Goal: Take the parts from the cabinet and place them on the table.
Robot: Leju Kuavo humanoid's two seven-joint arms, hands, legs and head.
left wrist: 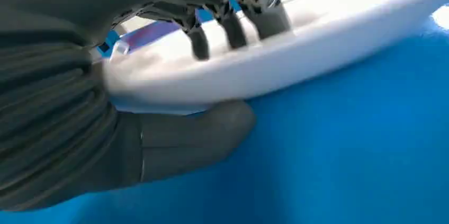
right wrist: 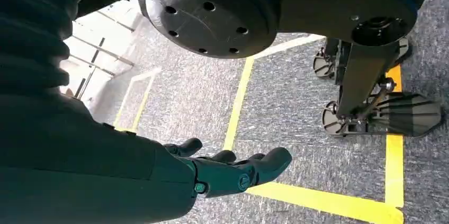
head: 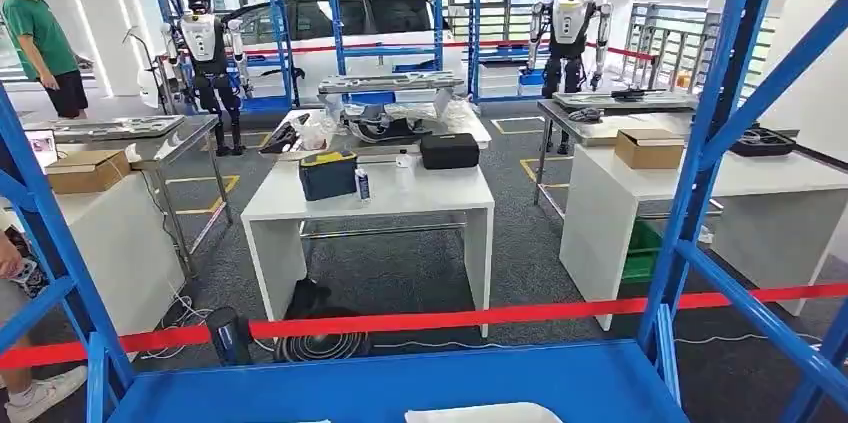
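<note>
Smooth white curved plastic part (left wrist: 296, 49) lies on the glossy blue metal cabinet shelf (left wrist: 344, 150), and my left hand (left wrist: 174, 97) grasps its rim, dark fingers (left wrist: 233, 28) on top and thick grey thumb (left wrist: 196, 139) underneath. My right hand (right wrist: 233, 168) hangs over grey carpet (right wrist: 296, 113) with yellow tape lines (right wrist: 317, 200), loosely spread and holding nothing.

A smooth, glossy white plastic-looking part (left wrist: 296, 49) lies on the painted blue metal cabinet shelf (left wrist: 344, 144), whose finish is even and faintly shiny. The left hand (left wrist: 174, 102) gripping its edge has a matt grey rubbery thumb and ribbed cover. Beyond, a matt white table (head: 420, 198) stands on rough speckled grey carpet (head: 400, 273), near a brown cardboard box (head: 650, 148).
</note>
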